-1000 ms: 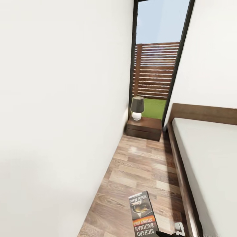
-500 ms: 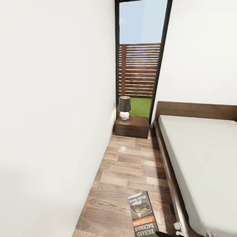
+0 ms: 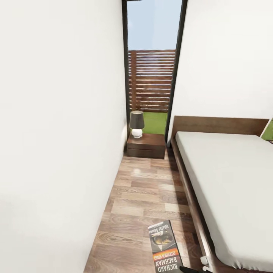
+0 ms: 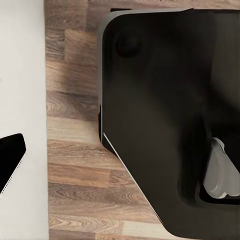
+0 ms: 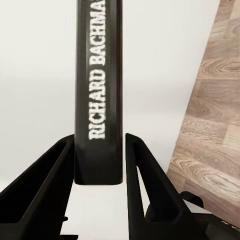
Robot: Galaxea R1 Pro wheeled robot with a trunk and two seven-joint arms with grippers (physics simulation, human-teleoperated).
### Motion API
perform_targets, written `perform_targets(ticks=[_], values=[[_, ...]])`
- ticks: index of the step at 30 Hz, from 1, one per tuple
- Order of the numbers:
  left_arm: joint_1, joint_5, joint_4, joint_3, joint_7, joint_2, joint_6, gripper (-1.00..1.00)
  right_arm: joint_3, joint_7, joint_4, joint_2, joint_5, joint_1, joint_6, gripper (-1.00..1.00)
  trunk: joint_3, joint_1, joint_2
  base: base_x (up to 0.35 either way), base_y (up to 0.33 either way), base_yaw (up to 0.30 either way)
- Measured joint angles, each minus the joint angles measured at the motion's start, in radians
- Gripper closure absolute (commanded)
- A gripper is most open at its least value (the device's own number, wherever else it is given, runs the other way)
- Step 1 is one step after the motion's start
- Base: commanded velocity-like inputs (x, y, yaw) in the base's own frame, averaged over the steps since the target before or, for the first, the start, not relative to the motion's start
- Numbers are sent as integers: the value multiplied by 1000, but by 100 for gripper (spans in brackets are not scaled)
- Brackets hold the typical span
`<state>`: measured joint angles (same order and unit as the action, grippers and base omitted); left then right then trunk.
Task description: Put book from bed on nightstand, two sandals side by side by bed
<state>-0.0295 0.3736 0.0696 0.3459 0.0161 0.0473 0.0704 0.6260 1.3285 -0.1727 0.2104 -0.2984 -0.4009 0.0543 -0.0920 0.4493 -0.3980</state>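
Camera has swung since 1 s ago, so nightstand w/ lamp now sits further left, straight ahead down the aisle from book, pinched spine-first by right gripper, long axis aimed at it, bed alongside on right; left gripper's state can't be told.

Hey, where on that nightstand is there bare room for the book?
The nightstand top is bare on the side toward the bed; the lamp crowds the corner toward the wall. The right gripper holds the book.
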Motion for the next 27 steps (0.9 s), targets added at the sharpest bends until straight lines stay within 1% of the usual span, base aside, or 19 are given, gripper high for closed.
perform_targets(ticks=[9, 27], values=[[0, 0, 0, 0, -1, 0, 0, -100, 1, -1, 0, 1, 1, 0, 0, 100, 0, 0, 0, 31, 46, -9], [0, 0, 0, 0, -1, 0, 0, -100, 2, -3, 0, 0, 1, 0, -1, 100, 0, 0, 0, 2, 3, -1]])
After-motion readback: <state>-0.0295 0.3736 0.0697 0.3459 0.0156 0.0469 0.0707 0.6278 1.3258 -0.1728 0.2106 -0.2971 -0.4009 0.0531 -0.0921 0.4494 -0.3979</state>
